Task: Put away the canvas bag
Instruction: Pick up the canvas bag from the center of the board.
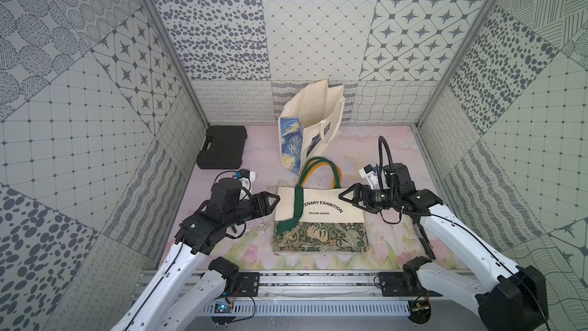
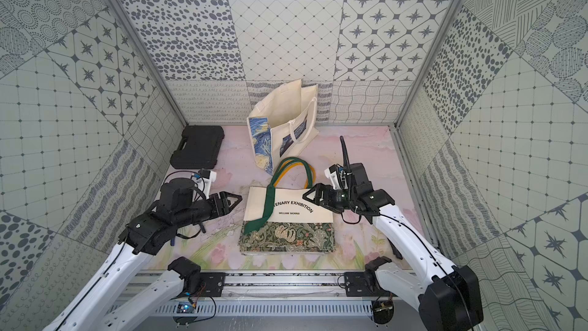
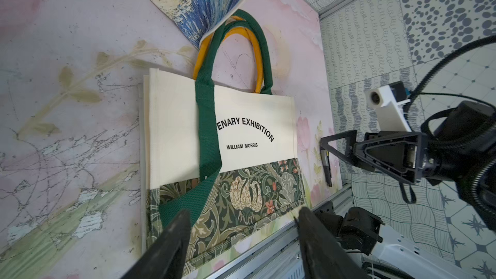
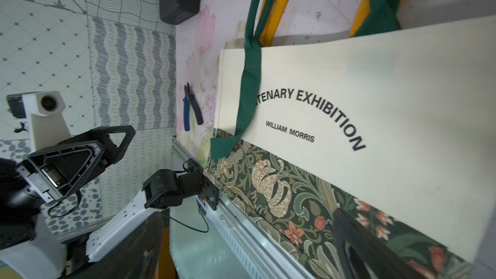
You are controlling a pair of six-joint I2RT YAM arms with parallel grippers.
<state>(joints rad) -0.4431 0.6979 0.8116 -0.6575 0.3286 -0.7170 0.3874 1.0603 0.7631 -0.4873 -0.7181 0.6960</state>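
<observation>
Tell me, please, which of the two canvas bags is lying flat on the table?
The cream bag printed WILLIAM MORRIS, with green and yellow handles, lies flat. The bag with the blue swirling painting stands upright and open behind it.

Canvas bag (image 1: 321,218) lies flat mid-worktop (image 1: 356,151); upright bag (image 1: 313,113) just behind it; case (image 1: 222,147) back left; left pincer (image 1: 275,200) and right pincer (image 1: 343,197) flank it.

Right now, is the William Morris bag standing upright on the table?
No, the William Morris bag lies flat on the table with its printed side facing up.
</observation>
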